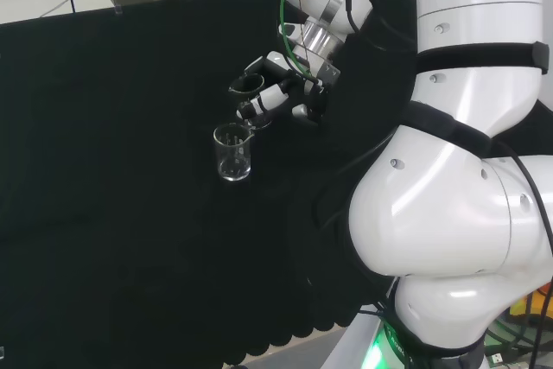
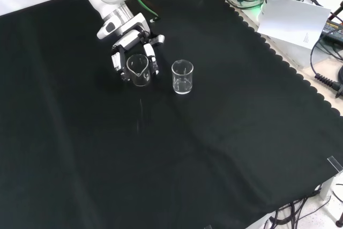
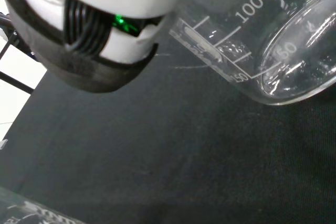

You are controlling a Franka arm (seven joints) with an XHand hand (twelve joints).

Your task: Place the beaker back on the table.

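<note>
Beaker (image 3: 273, 51) rim beyond wrist view's edge

A robotics lab: black cloth (image 2: 225, 148) covers the bench, graduated glass beakers (image 2: 182, 76) stand there, cables (image 2: 321, 68) and equipment crowd the edges.

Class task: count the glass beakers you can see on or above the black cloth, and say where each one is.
2. One beaker sits between the fingers of the hand; a second beaker stands free on the cloth, just right of it in the front view. Clear ware elsewhere could go unseen.
</note>
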